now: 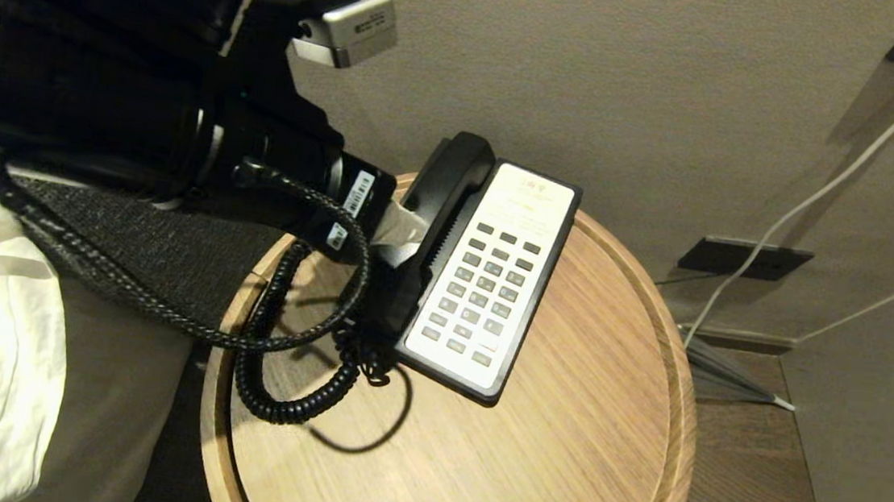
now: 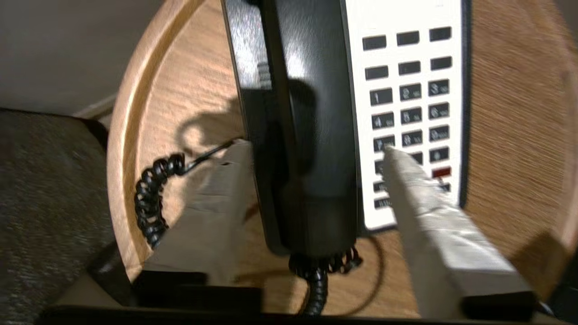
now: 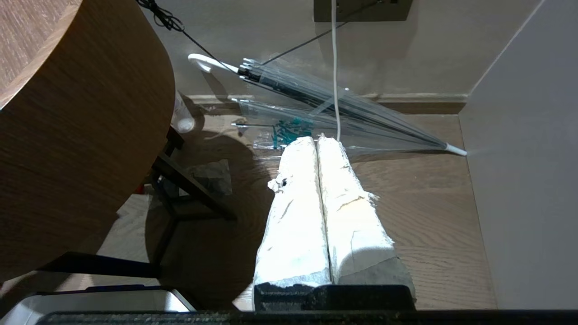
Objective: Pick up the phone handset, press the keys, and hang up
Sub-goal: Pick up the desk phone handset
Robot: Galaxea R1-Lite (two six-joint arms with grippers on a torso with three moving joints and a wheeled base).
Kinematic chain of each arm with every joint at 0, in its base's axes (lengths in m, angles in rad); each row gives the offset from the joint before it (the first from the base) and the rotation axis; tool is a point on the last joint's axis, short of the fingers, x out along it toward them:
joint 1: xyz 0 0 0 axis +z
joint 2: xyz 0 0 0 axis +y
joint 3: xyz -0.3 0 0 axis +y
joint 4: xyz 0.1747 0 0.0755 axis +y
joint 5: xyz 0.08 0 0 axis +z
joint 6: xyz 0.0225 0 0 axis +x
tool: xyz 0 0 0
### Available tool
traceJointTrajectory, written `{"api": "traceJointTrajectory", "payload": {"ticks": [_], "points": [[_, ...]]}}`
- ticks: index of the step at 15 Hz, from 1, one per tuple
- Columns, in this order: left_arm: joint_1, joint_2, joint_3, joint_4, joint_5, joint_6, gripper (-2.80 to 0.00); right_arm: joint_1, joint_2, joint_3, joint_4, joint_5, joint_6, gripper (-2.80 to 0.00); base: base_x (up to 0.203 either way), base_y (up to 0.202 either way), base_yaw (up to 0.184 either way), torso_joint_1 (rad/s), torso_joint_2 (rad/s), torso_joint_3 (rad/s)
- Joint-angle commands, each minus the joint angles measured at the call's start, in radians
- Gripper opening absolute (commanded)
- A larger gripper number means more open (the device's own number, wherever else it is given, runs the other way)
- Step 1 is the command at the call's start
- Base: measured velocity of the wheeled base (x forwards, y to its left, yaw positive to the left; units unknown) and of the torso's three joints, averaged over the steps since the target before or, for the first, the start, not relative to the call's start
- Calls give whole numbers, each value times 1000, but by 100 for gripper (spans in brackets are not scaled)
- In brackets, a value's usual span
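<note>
On the round wooden counter (image 1: 561, 423), the phone base (image 1: 493, 279) lies with its white keypad face up, and it serves as the landmark. The phone handset (image 1: 439, 202) rests in its cradle along the base's left side, its black coiled cord (image 1: 282, 382) looping across the counter just left of the base's near end. The left claw (image 2: 316, 180) reaches in from the left of the base and stands over the handset's middle, its taped fingers (image 2: 420, 203) spread apart: one finger sits on the outer side of the handset, the other over the keypad edge of the base. Whether either finger touches the handset I cannot tell. The right claw (image 3: 318, 203) hangs well away from the base, below the counter's level and pointing at the wooden floor (image 3: 429, 216), its two white wrapped fingers pressed together with nothing between them. Beyond it, a clear folded umbrella (image 3: 325, 108) lies on the floor by the wall.
</note>
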Motion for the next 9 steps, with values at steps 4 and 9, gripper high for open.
{"api": "traceJointTrajectory", "payload": {"ticks": [4, 9], "points": [[-24, 76, -20, -5, 74, 40, 0, 0, 0, 17, 0, 0, 0, -280, 0, 0, 0, 0, 0, 0], [-23, 92, -26, -7, 74, 40, 0, 0, 0, 17, 0, 0, 0, -280, 0, 0, 0, 0, 0, 0]]}}
